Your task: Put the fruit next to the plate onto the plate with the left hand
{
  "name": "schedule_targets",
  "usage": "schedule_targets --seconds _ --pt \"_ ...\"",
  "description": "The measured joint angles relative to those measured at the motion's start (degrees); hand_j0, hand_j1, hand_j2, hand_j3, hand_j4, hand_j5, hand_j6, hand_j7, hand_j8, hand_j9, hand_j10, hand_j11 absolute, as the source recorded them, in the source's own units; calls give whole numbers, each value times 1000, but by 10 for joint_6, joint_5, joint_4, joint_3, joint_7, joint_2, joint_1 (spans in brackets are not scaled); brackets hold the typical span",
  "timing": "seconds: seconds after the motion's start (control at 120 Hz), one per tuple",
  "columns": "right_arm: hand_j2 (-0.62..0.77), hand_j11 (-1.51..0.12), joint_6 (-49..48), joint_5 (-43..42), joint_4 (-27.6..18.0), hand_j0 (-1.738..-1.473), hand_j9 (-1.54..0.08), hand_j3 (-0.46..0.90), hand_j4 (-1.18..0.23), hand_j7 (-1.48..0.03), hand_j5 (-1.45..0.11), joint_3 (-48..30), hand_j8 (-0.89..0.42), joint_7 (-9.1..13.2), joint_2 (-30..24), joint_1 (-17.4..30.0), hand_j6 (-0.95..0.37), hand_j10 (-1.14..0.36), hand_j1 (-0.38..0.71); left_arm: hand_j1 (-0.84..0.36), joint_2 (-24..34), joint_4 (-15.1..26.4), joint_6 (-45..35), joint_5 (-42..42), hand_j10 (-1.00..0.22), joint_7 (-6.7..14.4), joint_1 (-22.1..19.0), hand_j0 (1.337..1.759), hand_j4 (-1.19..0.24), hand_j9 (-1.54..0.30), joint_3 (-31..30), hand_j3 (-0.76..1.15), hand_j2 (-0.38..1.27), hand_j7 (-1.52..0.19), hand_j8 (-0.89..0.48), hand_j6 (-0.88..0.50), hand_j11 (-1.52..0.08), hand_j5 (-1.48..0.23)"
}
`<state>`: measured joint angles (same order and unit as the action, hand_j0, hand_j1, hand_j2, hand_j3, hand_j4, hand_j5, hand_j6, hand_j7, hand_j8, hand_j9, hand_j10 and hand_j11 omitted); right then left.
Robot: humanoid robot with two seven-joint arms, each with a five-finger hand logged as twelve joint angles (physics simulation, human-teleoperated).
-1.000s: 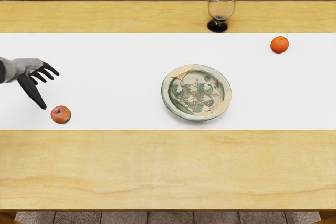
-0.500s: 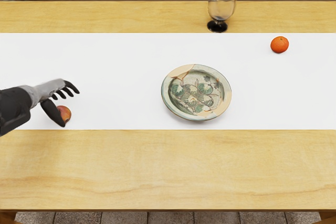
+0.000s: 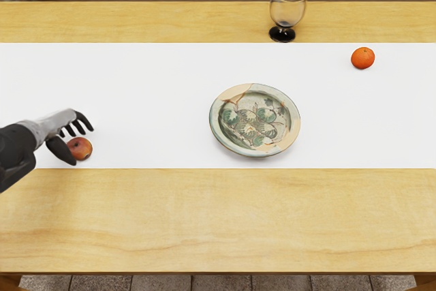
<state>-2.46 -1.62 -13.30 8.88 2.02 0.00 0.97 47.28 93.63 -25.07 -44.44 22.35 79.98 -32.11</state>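
While my left hand [image 3: 61,132] hangs over the left end of the white runner [image 3: 150,93], the apple [image 3: 81,148] sits in the gap between thumb and fingers, resting on the cloth close to the runner's near edge. Fingers [image 3: 82,124] are fanned out and loose, reaching past the far side of the fruit. My thumb [image 3: 63,152] is tucked down on its left side, touching it or just about; I can't call contact from this angle. Nothing in my grip, mind you: the hand is wide, not closed, and the apple bears on the runner, not on me. So this is the reach-and-grasp step, right at the point of closing, and the carry is all to come. The plate [image 3: 215,120] lies well apart to the right, in the middle of the runner, with no fruit on it. Next move, as I judge it: settle the palm lower, bring the fingers round the far side against the thumb, and squeeze evenly, because a round apple could roll off toward the bare table [image 3: 218,223] if the thumb nudges first. Then lift clear and sweep right to the plate. The orange [image 3: 362,58] far off on the right and the wine glass [image 3: 287,8] at the back look out of my path.
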Motion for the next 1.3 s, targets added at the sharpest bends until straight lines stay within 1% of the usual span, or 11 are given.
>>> schedule_targets --seconds 0.217,0.433,0.5,0.783,0.925,0.967,1.0,1.075,1.2,1.292,1.3 --pt "-6 -38 0 0 0 -1658 -38 0 -29 -38 -38 0 -29 0 0 0 -29 -29 -314 -230 -19 -5 -6 -5 -486 1 0 1658 -486 -630 -13 0 100 -630 -486 -486 -630 -630" --pt "-6 -38 0 0 0 -1658 -38 0 -29 -38 -38 0 -29 0 0 0 -29 -29 -314 -263 -20 -9 -6 -5 -518 2 0 1658 -518 -677 -17 0 116 -677 -518 -518 -677 -677" --pt "-6 -38 0 0 0 -1658 -38 0 -29 -38 -38 0 -29 0 0 0 -29 -29 -314 -275 -19 -10 -6 -5 -538 2 1 1657 -538 -707 -18 0 151 -707 -534 -505 -707 -707" --pt "-6 -38 0 0 0 -1658 -38 0 -29 -38 -38 0 -29 0 0 0 -29 -29 -314 -299 -19 -12 -6 -3 -634 1 6 1656 -633 -846 -19 0 292 -844 -519 -479 -846 -847" --pt "-6 -38 0 0 0 -1658 -38 0 -29 -38 -38 0 -29 0 0 0 -29 -29 -314 -300 -24 -12 -6 1 -678 1 24 1655 -673 -909 -19 0 310 -904 -495 -444 -911 -920" --pt "-6 -38 0 0 0 -1658 -38 0 -29 -38 -38 0 -29 0 0 0 -29 -29 -314 -302 -29 -12 -6 1 -689 1 30 1655 -670 -926 -19 0 290 -917 -484 -437 -927 -935" --pt "-6 -38 0 0 0 -1658 -38 0 -29 -38 -38 0 -29 0 0 0 -29 -29 -314 -318 -34 -12 -5 2 -696 1 33 1655 -667 -935 -19 0 343 -928 -476 -434 -937 -945" --pt "-6 -38 0 0 0 -1658 -38 0 -29 -38 -38 0 -29 0 0 0 -29 -29 -314 -338 -41 -12 -5 4 -708 1 42 1655 -660 -949 -19 0 382 -942 -466 -418 -950 -961" --pt "-6 -38 0 0 0 -1658 -38 0 -29 -38 -38 0 -29 0 0 0 -29 -29 -314 -319 -51 -12 -1 11 -718 0 60 1655 -662 -965 -19 0 347 -953 -464 -414 -967 -979" --pt "-6 -38 0 0 0 -1658 -38 0 -29 -38 -38 0 -29 0 0 0 -29 -29 -314 -314 -74 -18 2 20 -722 1 77 1655 -670 -968 -18 0 365 -955 -481 -418 -970 -988" --pt "-6 -38 0 0 0 -1658 -38 0 -29 -38 -38 0 -29 0 0 0 -29 -29 -314 -310 -77 -19 2 21 -722 0 79 1655 -672 -969 -18 0 346 -955 -476 -418 -971 -987"
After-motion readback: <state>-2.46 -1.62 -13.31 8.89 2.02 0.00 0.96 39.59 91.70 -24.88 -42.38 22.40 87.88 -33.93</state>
